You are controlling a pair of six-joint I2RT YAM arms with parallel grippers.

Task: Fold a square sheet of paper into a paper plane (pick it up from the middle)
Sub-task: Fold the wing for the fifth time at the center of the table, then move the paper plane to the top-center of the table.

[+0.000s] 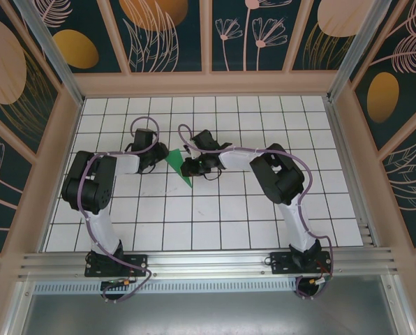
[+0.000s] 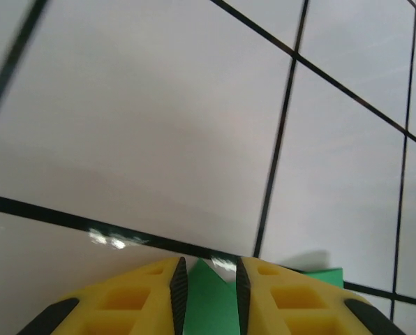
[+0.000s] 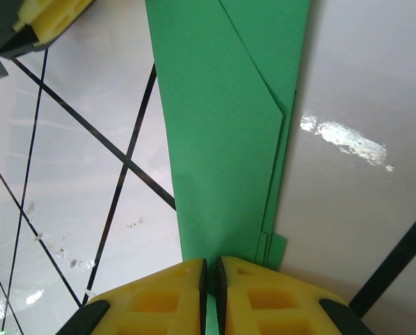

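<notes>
The paper plane point(image 1: 179, 167) is bright green paper folded into a slim pointed wedge, lying on the white grid table between my two grippers. My right gripper point(image 1: 190, 167) is shut on its edge. In the right wrist view the layered folds of the plane point(image 3: 222, 139) run away from the closed right gripper point(image 3: 209, 262). My left gripper point(image 1: 158, 159) is at the plane's other side. Its fingers point(image 2: 179, 293) stand apart, with a green corner of the plane point(image 2: 208, 303) lying between them and touching neither pad.
The white tiled table point(image 1: 222, 216) has black grid lines and is enclosed by a low wooden wall point(image 1: 208, 84) and metal posts. A yellow finger of the left gripper point(image 3: 47, 17) shows at the top left of the right wrist view.
</notes>
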